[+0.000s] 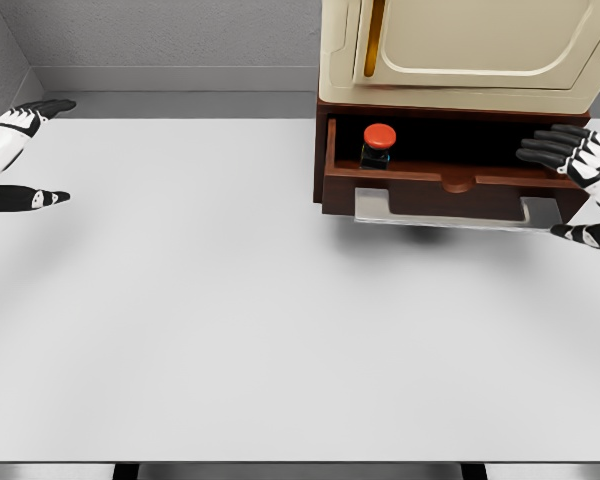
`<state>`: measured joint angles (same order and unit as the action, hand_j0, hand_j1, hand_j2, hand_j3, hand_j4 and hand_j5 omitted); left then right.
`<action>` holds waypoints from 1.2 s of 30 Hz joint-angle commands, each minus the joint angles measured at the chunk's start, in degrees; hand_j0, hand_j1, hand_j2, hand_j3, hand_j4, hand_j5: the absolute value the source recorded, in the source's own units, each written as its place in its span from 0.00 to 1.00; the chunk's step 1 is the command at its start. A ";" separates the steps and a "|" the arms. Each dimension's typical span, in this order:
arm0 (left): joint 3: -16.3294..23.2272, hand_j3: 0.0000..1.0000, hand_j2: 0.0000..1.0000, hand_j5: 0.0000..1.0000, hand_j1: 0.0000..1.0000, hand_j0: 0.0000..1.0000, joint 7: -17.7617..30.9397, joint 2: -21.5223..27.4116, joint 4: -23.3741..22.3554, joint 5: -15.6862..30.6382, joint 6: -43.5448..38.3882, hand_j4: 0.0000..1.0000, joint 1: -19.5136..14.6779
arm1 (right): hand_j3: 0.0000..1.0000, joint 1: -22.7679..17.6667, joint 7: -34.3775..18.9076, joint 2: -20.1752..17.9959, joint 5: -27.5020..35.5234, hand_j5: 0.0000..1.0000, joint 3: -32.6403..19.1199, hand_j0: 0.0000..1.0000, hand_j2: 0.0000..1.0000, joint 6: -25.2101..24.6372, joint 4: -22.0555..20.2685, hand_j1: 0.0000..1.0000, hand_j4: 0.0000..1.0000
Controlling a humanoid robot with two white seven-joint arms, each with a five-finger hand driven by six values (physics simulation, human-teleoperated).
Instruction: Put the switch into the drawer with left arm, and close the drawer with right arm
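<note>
The first half of the task looks done: the small black switch with a round red button on top (378,145) sits inside the open dark brown wooden drawer (450,185), toward its left end and upright, no hand touching it. What remains, by my reading, is the closing, since the drawer is pulled out from under the cream-coloured boxy cabinet with a rounded door panel (460,50) and its front with the small curved pull stands well forward over the white flat table (230,320). The left hand (25,150) is far off at the left edge of the table, well apart from the drawer, its black fingers spread and holding nothing. The right hand (575,170) is at the right end of the drawer, fingers extended and loosely apart, thumb lower down near the drawer front, gripping nothing; whether it already touches the wood I cannot tell. It seems placed to push the drawer in. Counted: one switch, one drawer, one cabinet, one table, two hands.
</note>
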<state>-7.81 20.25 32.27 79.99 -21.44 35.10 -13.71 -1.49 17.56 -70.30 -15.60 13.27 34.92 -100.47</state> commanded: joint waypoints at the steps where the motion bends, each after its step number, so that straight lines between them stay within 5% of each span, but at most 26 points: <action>1: -0.02 1.00 1.00 1.00 1.00 1.00 -0.03 0.07 0.07 0.44 -0.10 1.00 0.00 | 0.99 0.17 0.02 0.25 0.04 0.99 0.00 0.99 0.99 0.08 0.37 0.99 0.99; 36: 0.07 1.00 1.00 1.00 1.00 1.00 0.50 -0.11 0.51 0.44 -0.10 1.00 0.18 | 1.00 -1.23 0.19 -0.98 -0.66 1.00 0.09 1.00 1.00 0.08 0.54 1.00 1.00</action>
<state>-7.72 20.68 32.14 80.49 -21.45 35.10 -13.54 -2.72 17.99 -71.27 -16.14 13.27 34.90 -99.90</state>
